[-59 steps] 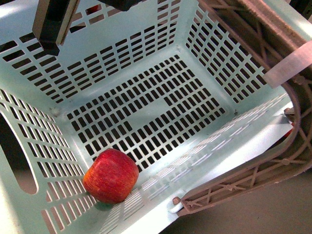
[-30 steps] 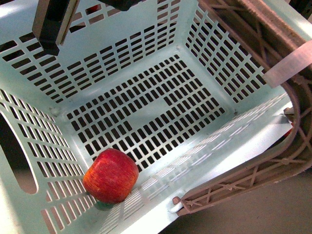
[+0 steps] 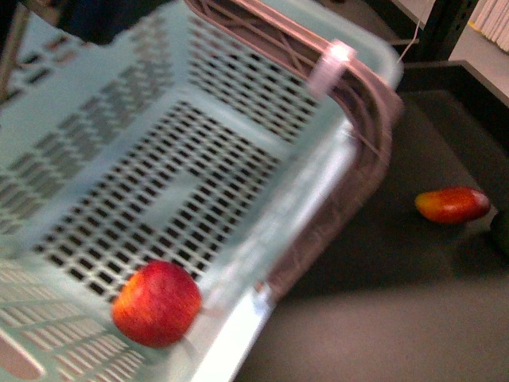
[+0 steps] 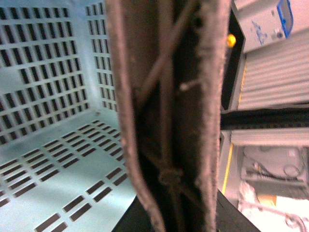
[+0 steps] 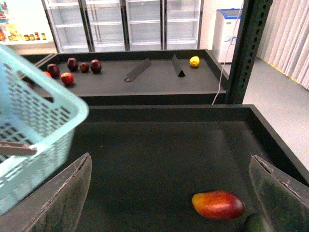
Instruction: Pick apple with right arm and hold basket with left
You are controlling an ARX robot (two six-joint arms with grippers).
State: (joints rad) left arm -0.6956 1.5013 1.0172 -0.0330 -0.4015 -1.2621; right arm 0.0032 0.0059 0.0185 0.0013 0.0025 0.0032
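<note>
The pale green basket (image 3: 143, 159) fills the left of the blurred front view, tilted, its grey-brown handle (image 3: 350, 103) with a white band on the right rim. The red apple (image 3: 156, 304) lies on the slotted floor in the near corner. In the left wrist view the handle (image 4: 164, 121) runs straight through my left gripper (image 4: 181, 217), which is shut on it. My right gripper (image 5: 171, 203) hangs open over the dark tray with nothing between its fingers (image 5: 63, 198). The basket's corner (image 5: 34, 125) is off to its side.
An elongated red-orange fruit (image 3: 452, 204) lies on the black tray (image 5: 159, 159) right of the basket, close to one right finger (image 5: 218, 204). A back shelf holds dark and red fruits (image 5: 72, 64) and a yellow one (image 5: 194, 61). A black post (image 5: 246, 48) stands beside it.
The basket has swung left and away in the front view, which is now blurred, uncovering the black tray and the elongated fruit. The apple stays in its corner.
</note>
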